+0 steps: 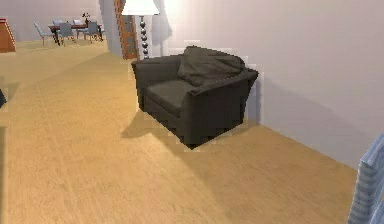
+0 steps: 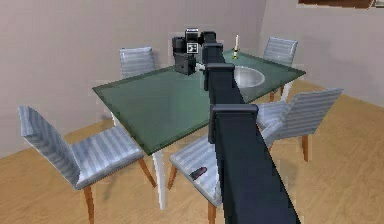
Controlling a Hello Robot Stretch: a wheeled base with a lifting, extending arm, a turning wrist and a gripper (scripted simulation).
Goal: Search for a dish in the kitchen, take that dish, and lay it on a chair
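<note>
arm (image 2: 238, 150): dark bar from bottom centre up across green table (image 2: 140, 100) | pincer (image 2: 181, 58): upper centre, at far table edge; grip and load cannot tell | pale round dish (image 2: 248, 74): on table, right of arm

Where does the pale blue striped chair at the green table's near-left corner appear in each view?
Forward view: sliver of the pale blue striped chair, likely the same one, at bottom right edge.
Arm side view: the chair at lower left, beside the green-topped table.
Shared landmark: light wooden floor.
</note>
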